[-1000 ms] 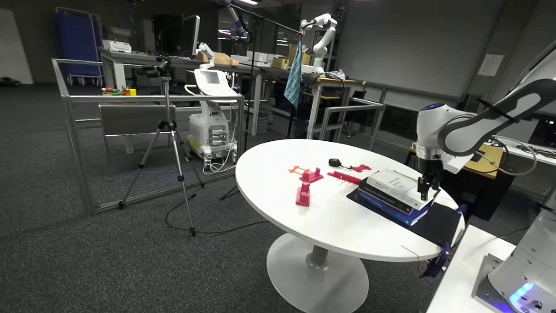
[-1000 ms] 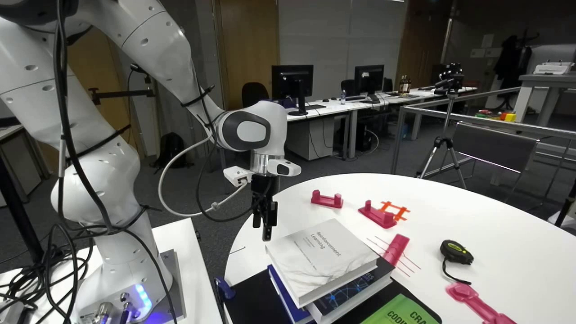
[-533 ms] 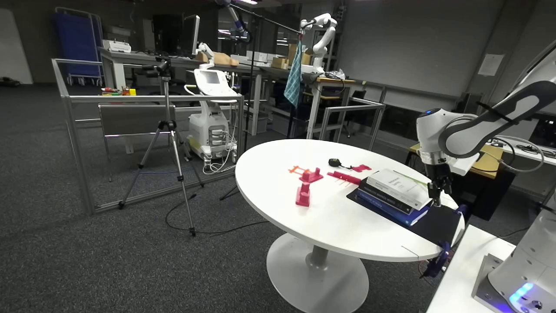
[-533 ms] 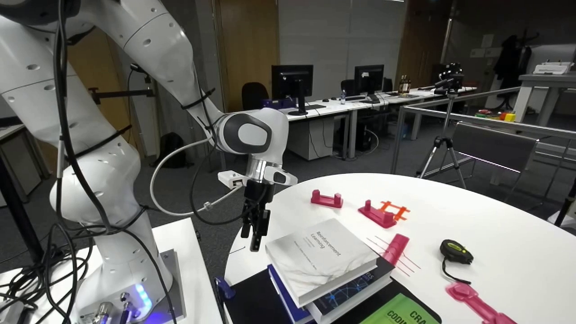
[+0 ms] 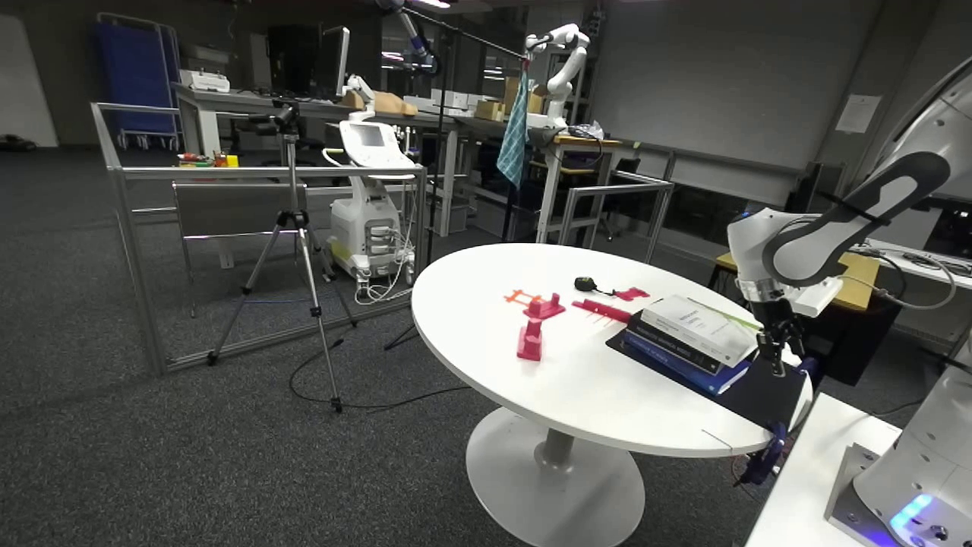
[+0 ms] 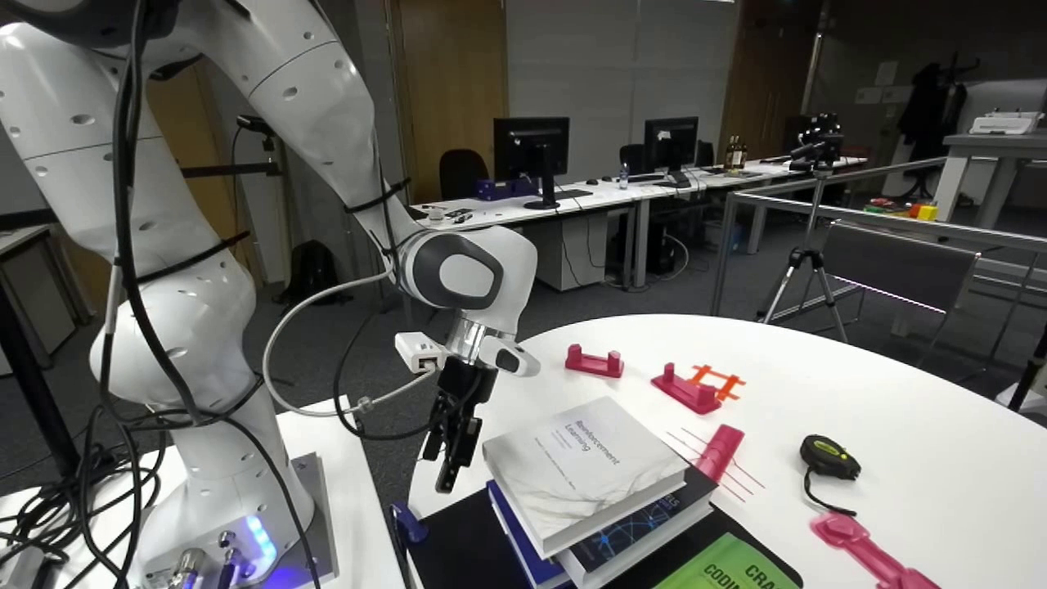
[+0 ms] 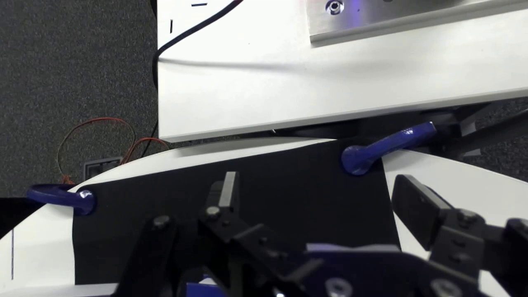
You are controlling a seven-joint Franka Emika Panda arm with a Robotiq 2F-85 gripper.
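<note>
My gripper (image 7: 315, 181) stands open over the black mat (image 7: 288, 198), its fingers (image 7: 416, 206) wide apart with nothing between them. In both exterior views the gripper (image 6: 438, 473) hangs tilted beside the stack of books, on the side toward the robot base, apart from it. On top of the stack lies a white book (image 6: 585, 474) titled Reinforcement Learning. Beneath it are a dark book (image 6: 654, 528) and a blue book (image 5: 676, 363). A green book (image 6: 728, 568) lies beside the stack, partly cut off. The wrist view shows only a sliver of the stack at the bottom.
Blue clamps (image 7: 84, 202) grip the edge of the round white table (image 5: 486, 304) at the mat's corners. The white base table (image 7: 247, 90) stands close by. Farther across are pink parts (image 6: 595, 361), an orange frame (image 6: 720, 382) and a tape measure (image 6: 828, 456).
My gripper has come down and moved off the stack toward the robot base, tilting as it went. It stays open; the books have not moved.
</note>
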